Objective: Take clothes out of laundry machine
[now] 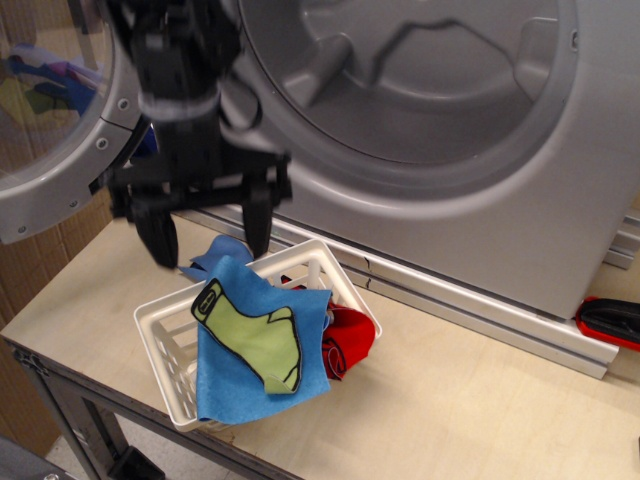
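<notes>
The bright-blue cloth [255, 345] with the lime-green sock shape lies spread over the white basket [160, 335], hanging over its front rim. My gripper [208, 235] hovers just above the basket's back edge, open and empty, with its two black fingers [158, 238] wide apart. The grey laundry machine [420, 150] stands behind, its round opening showing an empty ribbed drum [400, 70]. Its round door [55, 120] is swung open at the left.
A red cloth [350, 335] sits in the basket's right end, and a small light-blue cloth [215, 258] peeks out at its back. A red and black object [610, 320] lies at the right edge. The wooden table's front edge runs close under the basket.
</notes>
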Available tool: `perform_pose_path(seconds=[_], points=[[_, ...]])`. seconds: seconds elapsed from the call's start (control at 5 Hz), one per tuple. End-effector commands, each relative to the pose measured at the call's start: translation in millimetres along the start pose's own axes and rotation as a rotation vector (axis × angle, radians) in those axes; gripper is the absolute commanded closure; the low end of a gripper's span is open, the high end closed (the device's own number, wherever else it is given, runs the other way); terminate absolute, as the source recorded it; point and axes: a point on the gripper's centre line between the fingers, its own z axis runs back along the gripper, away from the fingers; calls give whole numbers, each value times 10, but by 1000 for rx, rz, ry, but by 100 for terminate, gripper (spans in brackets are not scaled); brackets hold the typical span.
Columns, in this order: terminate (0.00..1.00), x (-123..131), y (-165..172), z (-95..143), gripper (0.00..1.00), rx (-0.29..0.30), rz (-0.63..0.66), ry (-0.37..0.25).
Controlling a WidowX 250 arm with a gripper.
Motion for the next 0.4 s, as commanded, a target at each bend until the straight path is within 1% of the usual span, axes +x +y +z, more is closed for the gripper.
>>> perform_pose_path(seconds=[0.0,0.2], points=[[0,138,-247,455,0,-15,-25,-85],[100,138,-247,455,0,-15,-25,-85]])
